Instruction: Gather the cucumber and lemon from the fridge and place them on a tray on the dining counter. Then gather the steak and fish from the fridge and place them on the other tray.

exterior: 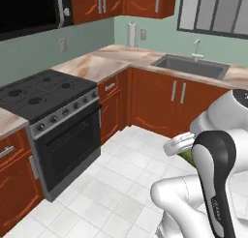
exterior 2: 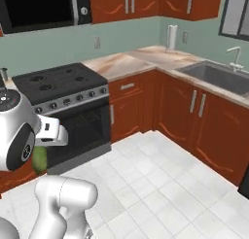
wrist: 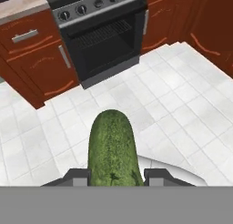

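A bumpy green cucumber (wrist: pixel 112 150) stands up between my two dark fingertips (wrist: pixel 77 175) in the hand view, and my gripper (wrist: pixel 113 176) is shut on it above the white tiled floor. In the right base view a green sliver of the cucumber (exterior 2: pixel 40 159) peeks out under the white hand (exterior 2: pixel 48 132). A small green patch of it (exterior: pixel 186 156) also shows behind the arm in the left base view. The lemon, steak, fish, fridge and trays are out of view.
A black stove with oven (exterior: pixel 58 126) stands at the left between red-brown cabinets (exterior: pixel 160 104). The beige counter (exterior: pixel 97 63) runs round the corner to a sink (exterior: pixel 191 66). A paper towel roll (exterior: pixel 131 35) stands at the back. White tiled floor (exterior 2: pixel 160 184) lies ahead.
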Controlling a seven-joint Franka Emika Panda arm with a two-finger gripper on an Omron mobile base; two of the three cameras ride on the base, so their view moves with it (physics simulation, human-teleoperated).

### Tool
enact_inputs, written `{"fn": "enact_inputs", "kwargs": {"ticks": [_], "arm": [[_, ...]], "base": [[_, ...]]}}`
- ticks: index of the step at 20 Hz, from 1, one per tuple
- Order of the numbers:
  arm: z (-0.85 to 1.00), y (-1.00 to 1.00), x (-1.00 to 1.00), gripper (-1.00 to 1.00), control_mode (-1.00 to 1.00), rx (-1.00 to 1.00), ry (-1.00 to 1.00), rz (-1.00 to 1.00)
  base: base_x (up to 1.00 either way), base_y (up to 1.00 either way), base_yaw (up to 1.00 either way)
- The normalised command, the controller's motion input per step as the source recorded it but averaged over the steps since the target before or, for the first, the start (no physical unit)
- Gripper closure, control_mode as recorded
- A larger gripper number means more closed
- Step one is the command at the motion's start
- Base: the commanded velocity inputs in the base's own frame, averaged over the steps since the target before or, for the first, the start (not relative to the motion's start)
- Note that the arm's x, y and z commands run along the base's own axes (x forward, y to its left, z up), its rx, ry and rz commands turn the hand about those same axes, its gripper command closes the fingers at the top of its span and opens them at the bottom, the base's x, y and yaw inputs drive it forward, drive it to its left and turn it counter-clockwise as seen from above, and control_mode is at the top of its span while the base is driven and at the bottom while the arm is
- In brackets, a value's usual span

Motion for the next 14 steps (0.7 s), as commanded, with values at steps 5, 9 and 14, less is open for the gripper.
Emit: {"fn": "enact_inputs", "kwargs": {"ticks": [5, 9, 14], "arm": [[0.0, 0.0, 0.0, 1.0, 1.0, 0.0, 0.0, 0.0], [0.0, 0.0, 0.0, 1.0, 1.0, 0.0, 0.0, 0.0], [0.0, 0.0, 0.0, 1.0, 1.0, 0.0, 0.0, 0.0]], "base": [[-0.08, 0.64, 0.51], [-0.1, 0.7, 0.51], [-0.11, 0.73, 0.47]]}}
